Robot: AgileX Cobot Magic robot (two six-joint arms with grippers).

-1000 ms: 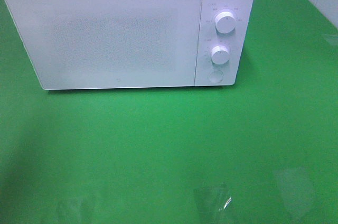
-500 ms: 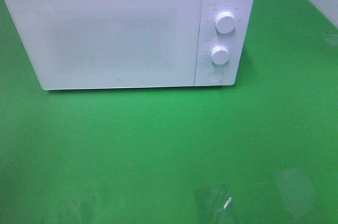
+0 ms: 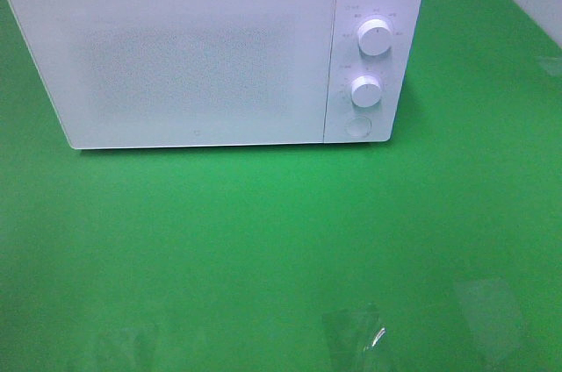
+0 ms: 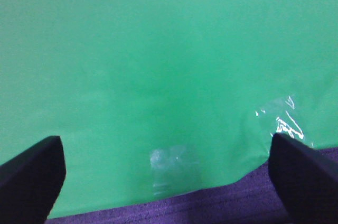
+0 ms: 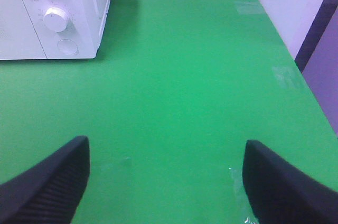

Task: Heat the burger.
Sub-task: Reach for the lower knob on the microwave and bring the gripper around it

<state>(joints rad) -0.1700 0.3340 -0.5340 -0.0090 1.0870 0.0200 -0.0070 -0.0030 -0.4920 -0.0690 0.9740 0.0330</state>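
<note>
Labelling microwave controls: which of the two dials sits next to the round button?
The lower dial, just above the round button; the upper dial sits higher, farther from it.

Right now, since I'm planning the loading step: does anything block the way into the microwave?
Yes: the microwave has its door shut, closing off the inside. No burger shows in any view.

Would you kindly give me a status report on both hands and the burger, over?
Left hand open, empty. Right hand open, empty. Burger not in view; microwave door shut. Nothing seen blocking the microwave front.
</note>
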